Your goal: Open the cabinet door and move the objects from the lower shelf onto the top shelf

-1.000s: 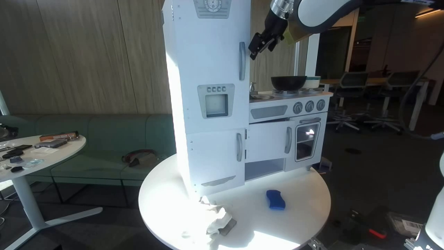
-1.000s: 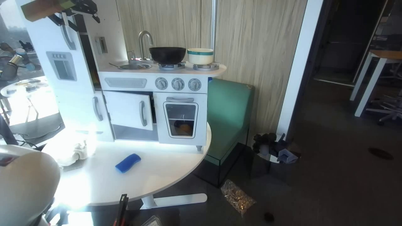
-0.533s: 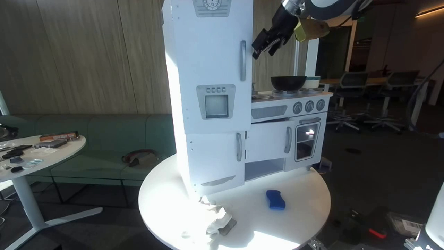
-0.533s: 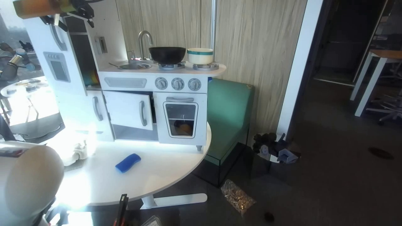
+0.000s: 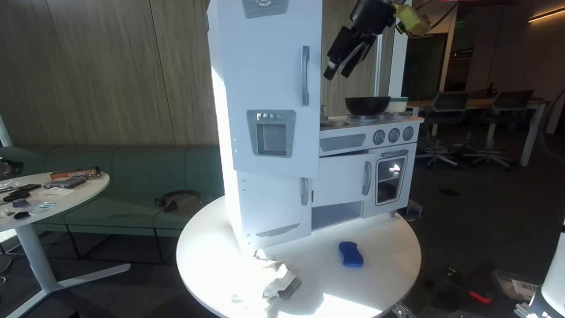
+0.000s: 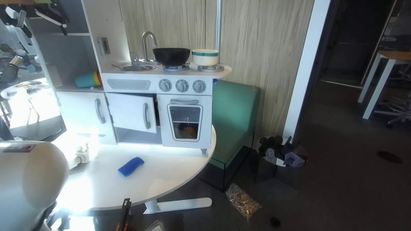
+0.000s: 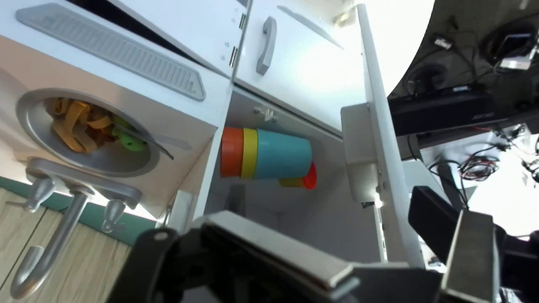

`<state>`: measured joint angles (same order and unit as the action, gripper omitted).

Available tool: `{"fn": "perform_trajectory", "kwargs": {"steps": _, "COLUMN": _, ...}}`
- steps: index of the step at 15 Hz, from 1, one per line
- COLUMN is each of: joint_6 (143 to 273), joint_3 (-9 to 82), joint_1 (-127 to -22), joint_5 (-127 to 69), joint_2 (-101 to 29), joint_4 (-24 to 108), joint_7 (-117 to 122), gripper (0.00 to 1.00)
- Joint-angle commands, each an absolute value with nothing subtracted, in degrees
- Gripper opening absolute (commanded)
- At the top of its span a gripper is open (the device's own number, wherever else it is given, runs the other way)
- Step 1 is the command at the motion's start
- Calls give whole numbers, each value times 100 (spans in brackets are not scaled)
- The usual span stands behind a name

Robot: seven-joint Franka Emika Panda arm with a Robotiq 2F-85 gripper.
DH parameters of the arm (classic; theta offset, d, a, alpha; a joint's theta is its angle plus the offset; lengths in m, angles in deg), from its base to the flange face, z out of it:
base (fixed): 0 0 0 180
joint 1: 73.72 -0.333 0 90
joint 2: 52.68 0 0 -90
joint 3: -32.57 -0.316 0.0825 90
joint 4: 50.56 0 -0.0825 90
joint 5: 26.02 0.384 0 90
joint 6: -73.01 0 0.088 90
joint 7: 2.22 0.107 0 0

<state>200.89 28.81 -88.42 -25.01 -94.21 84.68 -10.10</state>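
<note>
The tall white cabinet door [image 5: 269, 84] is swung open; its free edge crosses the wrist view, with the dispenser box [image 7: 358, 151] on its inner face. On the lower shelf [image 6: 69, 90] lie stacked orange, yellow and teal cups [image 7: 282, 153], with a red and yellow item [image 7: 310, 176] partly hidden behind them. Above, the top shelf [image 6: 72, 34] shows as a thin white board. My gripper [image 5: 337, 74] stands open, right of the door handle [image 5: 305, 75], holding nothing. From the wrist, the door edge appears between the fingers; contact cannot be told.
Beside the compartment is a sink [image 7: 90, 162] holding orange and green toys, with a faucet [image 6: 148, 45]. A black pan [image 6: 171, 56] and a cream pot [image 6: 205, 58] stand on the burners. A small white door [image 6: 131, 110] is ajar. A blue sponge [image 6: 131, 166] lies on the table.
The cabinet door has swung from slightly ajar to wide open, exposing the shelves and cups. My gripper has shifted away from the handle side and tilted downward, staying open.
</note>
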Motion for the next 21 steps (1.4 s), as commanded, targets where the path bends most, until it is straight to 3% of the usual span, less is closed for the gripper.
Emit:
{"fn": "perform_trajectory", "kwargs": {"steps": 1, "joint_6": 18473, "joint_3": 2519, "joint_1": -8791, "joint_5": -2539, "joint_2": -9523, "joint_4": 7993, "joint_7": -922, "gripper": 100}}
{"fn": "perform_trajectory", "kwargs": {"steps": 5, "joint_6": 17764, "joint_3": 2297, "joint_1": -8733, "joint_5": -2766, "joint_2": -9468, "joint_4": 7543, "joint_7": -1017, "gripper": 100}}
{"fn": "perform_trajectory", "kwargs": {"steps": 14, "joint_6": 20429, "joint_3": 2063, "joint_1": -8901, "joint_5": -3187, "joint_2": -8302, "joint_4": 7682, "joint_7": -1404, "gripper": 100}}
{"fn": "perform_trajectory", "kwargs": {"steps": 21, "joint_6": 21288, "joint_3": 1891, "joint_1": -9419, "joint_5": -2805, "joint_2": -7691, "joint_4": 7521, "joint_7": -1477, "gripper": 100}}
